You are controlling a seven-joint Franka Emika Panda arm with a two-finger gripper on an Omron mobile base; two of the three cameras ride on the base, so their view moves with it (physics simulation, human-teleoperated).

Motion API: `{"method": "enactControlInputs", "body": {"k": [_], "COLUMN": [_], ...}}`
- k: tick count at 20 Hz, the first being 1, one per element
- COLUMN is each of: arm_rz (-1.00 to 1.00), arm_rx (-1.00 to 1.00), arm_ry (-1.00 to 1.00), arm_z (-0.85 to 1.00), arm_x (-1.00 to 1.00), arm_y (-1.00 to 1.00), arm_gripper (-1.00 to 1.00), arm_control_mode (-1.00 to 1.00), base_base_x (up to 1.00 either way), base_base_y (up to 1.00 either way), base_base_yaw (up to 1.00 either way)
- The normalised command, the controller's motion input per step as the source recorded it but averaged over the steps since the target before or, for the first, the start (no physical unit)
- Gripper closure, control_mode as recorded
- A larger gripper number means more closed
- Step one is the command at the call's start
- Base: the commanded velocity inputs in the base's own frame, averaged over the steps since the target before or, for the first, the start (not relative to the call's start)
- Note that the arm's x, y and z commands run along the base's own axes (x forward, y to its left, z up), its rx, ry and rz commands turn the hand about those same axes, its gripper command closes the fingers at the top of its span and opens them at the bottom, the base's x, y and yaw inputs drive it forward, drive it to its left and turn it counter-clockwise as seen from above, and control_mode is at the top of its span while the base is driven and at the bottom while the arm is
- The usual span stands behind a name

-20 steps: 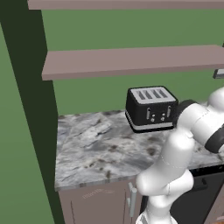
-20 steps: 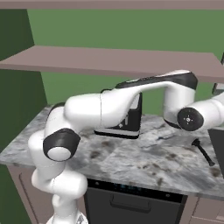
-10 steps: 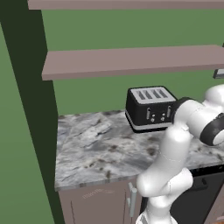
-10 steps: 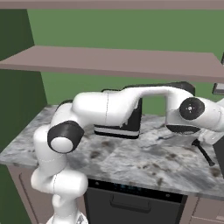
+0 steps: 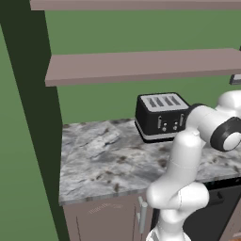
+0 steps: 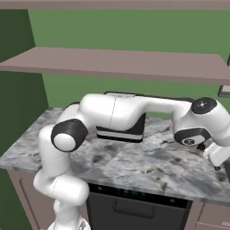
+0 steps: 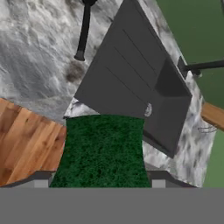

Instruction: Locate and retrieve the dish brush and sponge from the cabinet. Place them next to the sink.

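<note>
1. In the hand view, the gripper [image 7: 100, 177] is pinching the sponge [image 7: 103, 148]. The sponge's green top spans the gap between the 2 finger tips and meets both.
2. The held sponge hangs over the near edge of the marble counter [image 7: 35, 52], at the near corner of the sink [image 7: 127, 78], with the wooden floor [image 7: 26, 140] showing beside it.
3. The sink is a dark grey basin set into the counter, with 1 deeper bowl at its far end.
4. The dish brush [image 7: 84, 30] lies on the counter just beside the sink's long edge, well apart from the sponge. Its thin black handle points toward the camera.
5. A dark faucet [image 7: 201, 66] stands at the sink's far side, against the green wall.
6. In the base views the arm reaches far to its right, low over the counter. The toaster [image 5: 160, 115] stands at the back, under the cabinet [image 5: 141, 66] shelves.
</note>
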Motion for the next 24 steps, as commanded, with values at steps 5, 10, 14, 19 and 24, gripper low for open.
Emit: {"method": "enactControlInputs", "body": {"k": [5, 10, 14, 19, 24], "arm_rz": [0.00, 0.02, 0.13, 0.25, 0.21], "arm_rx": [0.21, 0.14, 0.16, 0.35, 0.50], "arm_ry": [0.23, 0.26, 0.32, 0.17, 0.03], "arm_z": [-0.43, -0.36, -0.35, -0.36, -0.30], "arm_x": [-0.49, -0.38, -0.12, 0.00, 0.00], "arm_y": [0.03, 0.22, 0.24, 0.05, -0.01], "arm_gripper": [1.00, 1.00, 1.00, 1.00, 1.00], "arm_control_mode": [-1.00, -1.00, -1.00, -1.00, -1.00], "base_base_x": [0.00, 0.00, 0.00, 0.00, 0.00], "base_base_y": [0.00, 0.00, 0.00, 0.00, 0.00], "base_base_yaw": [0.00, 0.00, 0.00, 0.00, 0.00]}}
